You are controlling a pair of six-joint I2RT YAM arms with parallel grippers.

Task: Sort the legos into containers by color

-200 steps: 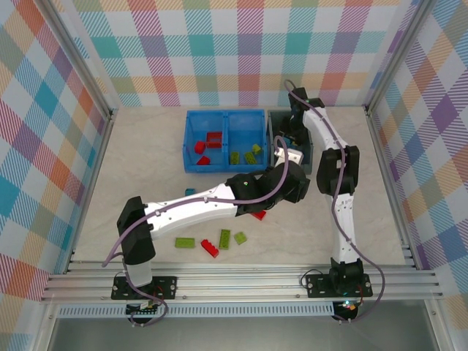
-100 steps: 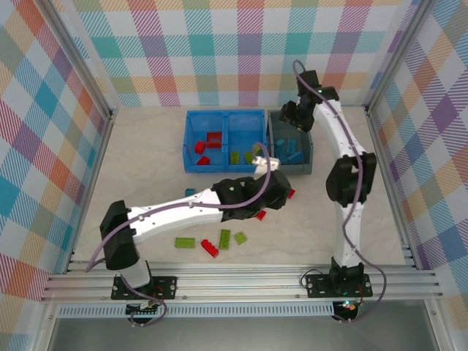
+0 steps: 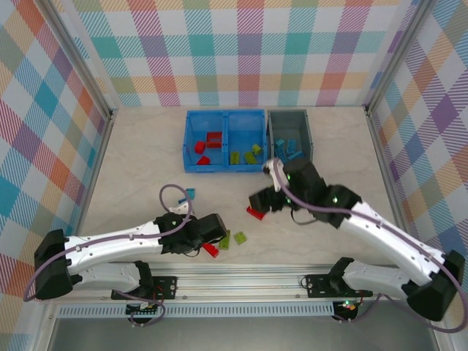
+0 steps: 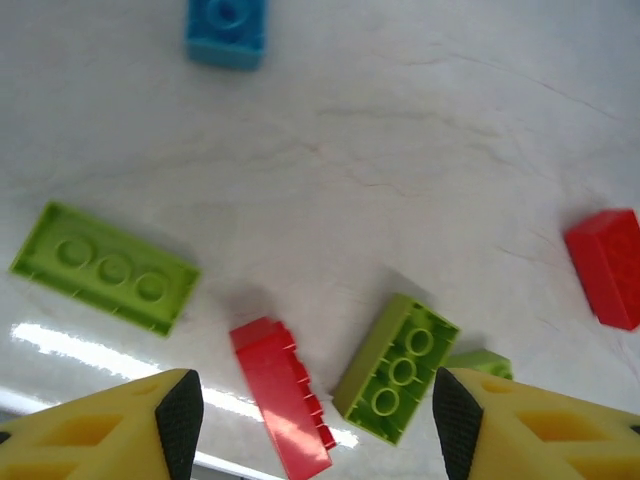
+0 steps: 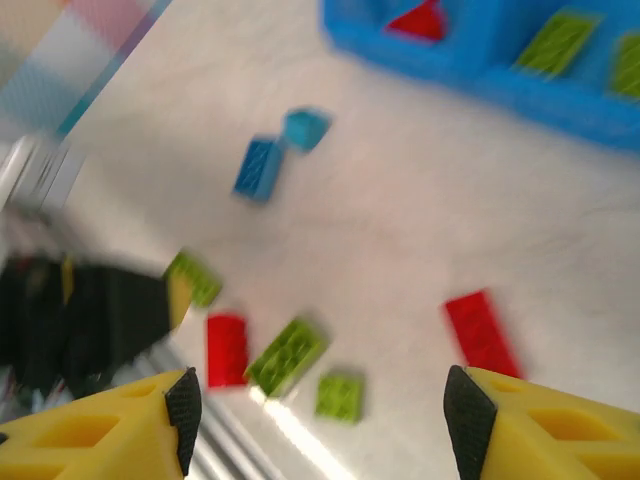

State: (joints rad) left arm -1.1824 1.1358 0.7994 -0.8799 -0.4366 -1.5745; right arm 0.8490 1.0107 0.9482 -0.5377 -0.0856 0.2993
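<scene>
My left gripper (image 3: pixel 216 241) hangs open low over the near edge of the table; in the left wrist view a red lego (image 4: pixel 280 400) and a lime green lego (image 4: pixel 397 368) lie between its open fingertips (image 4: pixel 310 440), untouched. A long green lego (image 4: pixel 105 266), a blue lego (image 4: pixel 227 30) and another red lego (image 4: pixel 607 265) lie around them. My right gripper (image 3: pixel 261 200) is open and empty above the table middle, beside that red lego (image 3: pixel 255 213); its wrist view is blurred. The blue container (image 3: pixel 223 168) holds red and green legos, the grey container (image 3: pixel 272 139) blue ones.
The metal rail (image 3: pixel 241 274) runs along the near edge just behind the left gripper. A small green lego (image 3: pixel 240 238) and a blue lego (image 3: pixel 191 194) lie loose on the table. Checked walls close in the sides and back.
The left arm pulled back from the table middle to the near edge over the red and green legos. The right arm swung from the grey container up and over to the table middle.
</scene>
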